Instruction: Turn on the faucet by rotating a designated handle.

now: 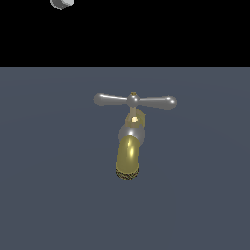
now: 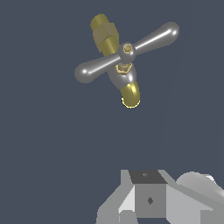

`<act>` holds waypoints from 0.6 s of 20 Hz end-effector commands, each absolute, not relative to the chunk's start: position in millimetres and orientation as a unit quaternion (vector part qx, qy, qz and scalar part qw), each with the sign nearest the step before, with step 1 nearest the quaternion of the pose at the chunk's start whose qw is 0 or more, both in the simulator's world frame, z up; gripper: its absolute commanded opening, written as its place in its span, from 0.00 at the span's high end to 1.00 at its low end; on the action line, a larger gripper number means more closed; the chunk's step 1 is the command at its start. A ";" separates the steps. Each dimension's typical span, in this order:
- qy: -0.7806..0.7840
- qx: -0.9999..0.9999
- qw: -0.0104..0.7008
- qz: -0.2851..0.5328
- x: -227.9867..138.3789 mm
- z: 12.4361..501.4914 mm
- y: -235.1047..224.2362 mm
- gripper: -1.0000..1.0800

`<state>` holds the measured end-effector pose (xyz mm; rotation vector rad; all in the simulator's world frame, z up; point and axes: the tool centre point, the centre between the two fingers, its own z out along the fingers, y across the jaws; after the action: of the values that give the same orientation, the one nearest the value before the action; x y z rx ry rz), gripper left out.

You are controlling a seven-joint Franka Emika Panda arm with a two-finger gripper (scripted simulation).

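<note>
Exterior view: handle (image 1: 134, 100) lengthwise left-right, faucet (image 1: 128, 156) spout toward camera; gripper state unclear.

floor (image 1: 44, 195): flat slate-blue, plain | backdrop (image 1: 146, 34): solid black band above floor | light: soft, even

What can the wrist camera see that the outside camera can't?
Only the wrist view shows the faucet's brass back end sticking out behind the handle, and the grey gripper body at the picture's edge; its fingertips are not visible, so open or shut can't be told. Only the exterior view shows the black band above the floor and a small grey piece of the robot at the top edge. Both show the faucet with its gold spout and the silver handle on the plain grey floor, with nothing touching them.
</note>
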<state>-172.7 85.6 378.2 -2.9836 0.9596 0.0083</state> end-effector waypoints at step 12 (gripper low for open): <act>0.446 -0.895 0.005 0.003 -117.5 327.8 107.1 1.00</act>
<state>-124.0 105.4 333.4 -2.8269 1.3482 0.0089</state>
